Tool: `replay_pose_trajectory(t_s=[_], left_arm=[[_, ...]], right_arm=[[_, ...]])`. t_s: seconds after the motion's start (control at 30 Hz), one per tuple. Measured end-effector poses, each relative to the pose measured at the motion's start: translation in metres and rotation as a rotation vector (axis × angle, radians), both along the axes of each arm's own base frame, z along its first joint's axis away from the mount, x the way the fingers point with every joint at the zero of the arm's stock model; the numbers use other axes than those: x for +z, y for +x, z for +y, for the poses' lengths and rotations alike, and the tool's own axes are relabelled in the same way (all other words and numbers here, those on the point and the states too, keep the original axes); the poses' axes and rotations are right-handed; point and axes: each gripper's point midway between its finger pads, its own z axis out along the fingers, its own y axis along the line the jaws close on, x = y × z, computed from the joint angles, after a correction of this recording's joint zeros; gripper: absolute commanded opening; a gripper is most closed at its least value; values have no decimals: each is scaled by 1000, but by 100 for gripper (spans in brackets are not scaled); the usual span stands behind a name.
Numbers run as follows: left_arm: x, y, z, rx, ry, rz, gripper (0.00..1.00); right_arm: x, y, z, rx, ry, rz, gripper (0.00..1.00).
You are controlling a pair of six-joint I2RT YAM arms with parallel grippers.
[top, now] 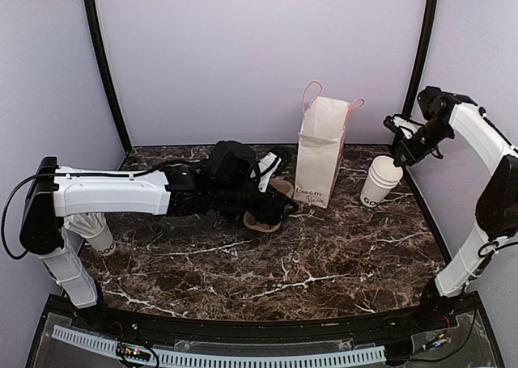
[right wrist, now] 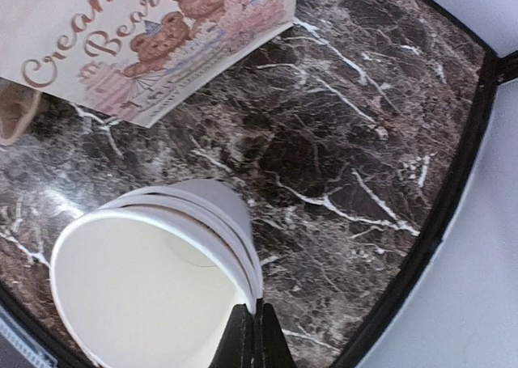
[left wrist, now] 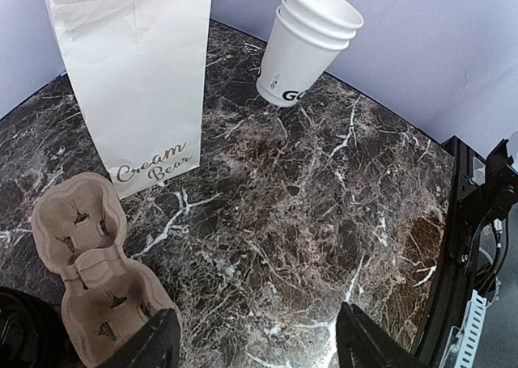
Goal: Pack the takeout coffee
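The takeout coffee is not showing plainly in any view. A black rounded shape (left wrist: 16, 329) is sitting at the bottom left corner of the left wrist view, just beside the near end of the cup carrier (left wrist: 81, 255), and I cannot tell whether it is the coffee's lid. From above, the left arm is covering that spot.

The left claw (left wrist: 259, 345) is hanging wide over the dark marble counter (top: 283, 271), holding nothing. One finger is standing over the near end of the carrier and the other over bare stone. The brown pulp carrier is lying flat with its visible wells empty, its far end close to the foot of the paper bag (top: 320, 154).

The bag is standing upright at the middle back of the counter, white, with pink handles and "Cream Bear" printed low on its front.

To the right of the bag, the right claw (right wrist: 255, 329) is pinching narrow on the rim of the stack of lidless white cups (top: 380, 180). The stack is leaning slightly, and the top cup is showing empty from the right wrist.

At the far left, another white cup (top: 99, 237) with black lettering is standing partly hidden under the left arm, something white rising from its top.
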Motion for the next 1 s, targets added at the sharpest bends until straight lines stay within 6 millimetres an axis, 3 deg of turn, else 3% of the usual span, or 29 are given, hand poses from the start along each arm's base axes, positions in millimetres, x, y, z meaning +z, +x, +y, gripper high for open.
replay_pose_trajectory(t_s=[0.13,0.4,0.5,0.63,0.8,1.0], left_arm=[[-5,-1,1,0,9,5,68],[-5,-2,0,1,-4,21,68],[-5,-3,0,6,-12,35,68],[0,-4,-4,14,-55,66,69],[8,-5,-13,25,-139,128,69],[-1,-5,-25,27,-210,252,68]], right_arm=[[-2,-2,16,47,1,-1,0],[-2,-3,22,65,-1,6,0],[0,-10,46,161,42,4,0],[0,-30,82,305,88,8,0],[-15,-75,128,511,105,66,0],[-26,-123,180,752,83,90,0]])
